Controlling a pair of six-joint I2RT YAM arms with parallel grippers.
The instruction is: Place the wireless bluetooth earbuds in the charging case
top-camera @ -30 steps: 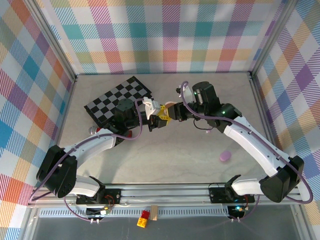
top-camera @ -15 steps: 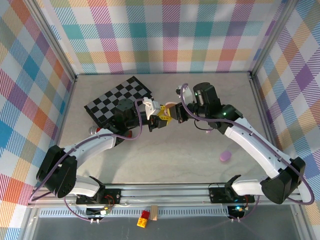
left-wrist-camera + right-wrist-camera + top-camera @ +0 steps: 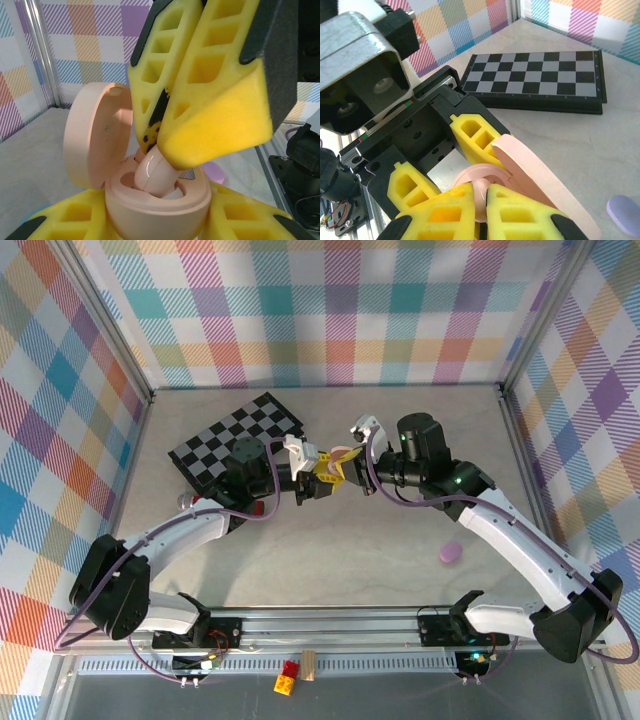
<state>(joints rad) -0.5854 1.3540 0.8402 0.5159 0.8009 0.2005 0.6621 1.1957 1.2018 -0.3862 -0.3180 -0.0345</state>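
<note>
My left gripper point(image 3: 157, 220) is shut on a pink oval charging case point(image 3: 155, 200), which sits between its yellow fingers with the lid point(image 3: 95, 135) swung open to the left. My right gripper point(image 3: 482, 210) is shut on a pink earbud point(image 3: 481, 197) and comes down onto the case point(image 3: 470, 177) from above. The earbud point(image 3: 155, 172) is tilted, with its lower end inside the case's hollow. In the top view, both grippers, left point(image 3: 322, 472) and right point(image 3: 352, 468), meet above the middle of the table.
A folded black-and-white chessboard point(image 3: 235, 435) lies at the back left, behind the left arm. A small purple case point(image 3: 451, 553) rests on the table at the right front. Metal frame posts and plaid walls enclose the table.
My right gripper's jaws have closed onto the pink earbud, and its wrist has shifted slightly to the right. The left arm has stayed in place with the case.
</note>
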